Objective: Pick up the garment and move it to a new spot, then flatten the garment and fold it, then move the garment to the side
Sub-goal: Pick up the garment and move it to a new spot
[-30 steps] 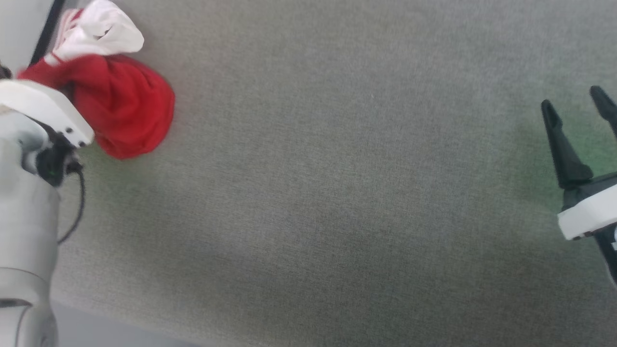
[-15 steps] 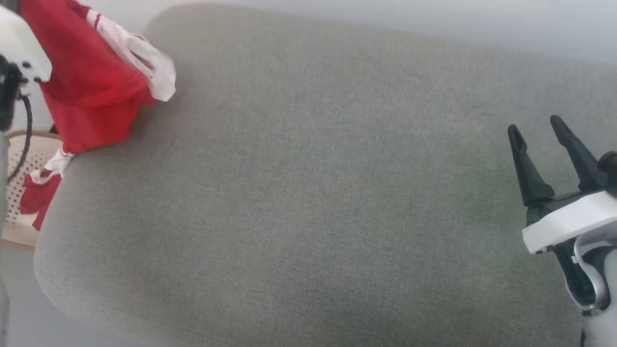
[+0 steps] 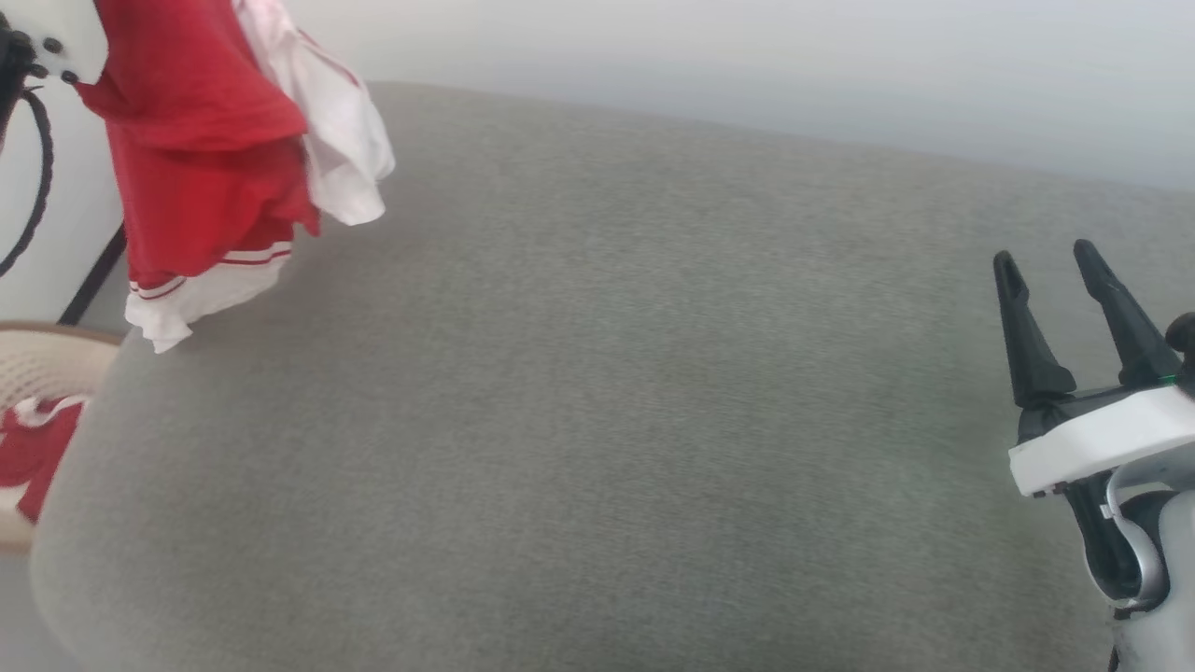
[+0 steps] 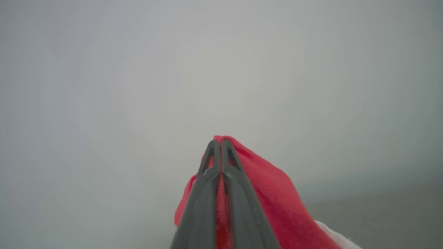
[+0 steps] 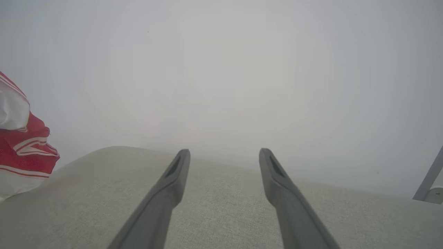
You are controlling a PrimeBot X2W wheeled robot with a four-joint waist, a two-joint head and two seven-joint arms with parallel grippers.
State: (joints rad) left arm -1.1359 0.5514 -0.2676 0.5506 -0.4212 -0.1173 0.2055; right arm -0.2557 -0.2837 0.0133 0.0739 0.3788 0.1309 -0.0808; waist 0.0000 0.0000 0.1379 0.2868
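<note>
the left gripper (image 4: 218, 141) is pressed fully shut, its two dark fingers (image 4: 200, 193) side by side with a fold of red cloth pinched between them. what it has hold of is the garment (image 3: 201, 177), which hangs bunched from that grip at the upper left of the head view, beside the arm's white wrist housing (image 3: 65, 37) and a looping black cable (image 3: 37, 187). the red body drapes down in folds, a white sleeve (image 3: 341, 149) falls to its right, and a white hem with red stripes (image 3: 201, 280) forms the lowest part. the hem hangs over the far left edge of the wide grey-green cushion (image 3: 607, 420); it cannot be told whether it touches the fabric.

the right gripper (image 3: 1043, 252) is over the right side of the cushion, well apart from the garment. its jaws stand wide open with nothing between them, and the right wrist view shows bare cushion and a pale wall (image 5: 221, 69) in the gap between the fingers (image 5: 166, 197). in that same view the garment shows at the left edge.

at the lower left of the head view, beside the cushion's rounded corner, a pale woven basket (image 3: 47, 359) holds another piece of red cloth (image 3: 33, 453) with white trim.
</note>
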